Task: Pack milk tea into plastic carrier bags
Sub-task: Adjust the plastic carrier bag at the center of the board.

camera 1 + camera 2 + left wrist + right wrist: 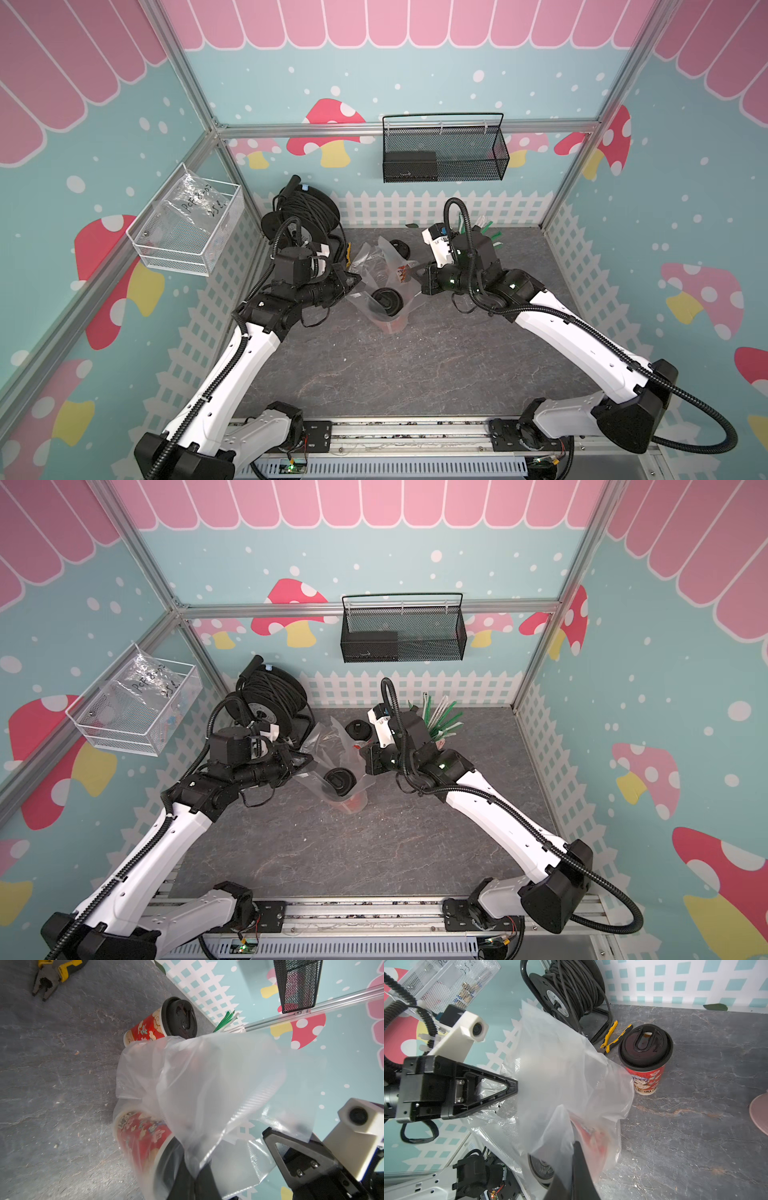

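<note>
Plastic bag [207, 1084], clear: red cup [143, 1136] upright inside. Left gripper [516, 1086] and right gripper [268, 1132] clenched, seemingly on bag rim. Cartoon cup [645, 1059] beside, outside.

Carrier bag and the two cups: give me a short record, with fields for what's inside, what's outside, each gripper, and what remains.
bag: clear carrier bag, held up between both grippers
inside: red cup, standing, black lid on
outside: second cup, standing just behind the bag, lid on
left gripper: shut on one bag edge
right gripper: shut on the opposite edge
remaining: second cup not yet in the bag
</note>
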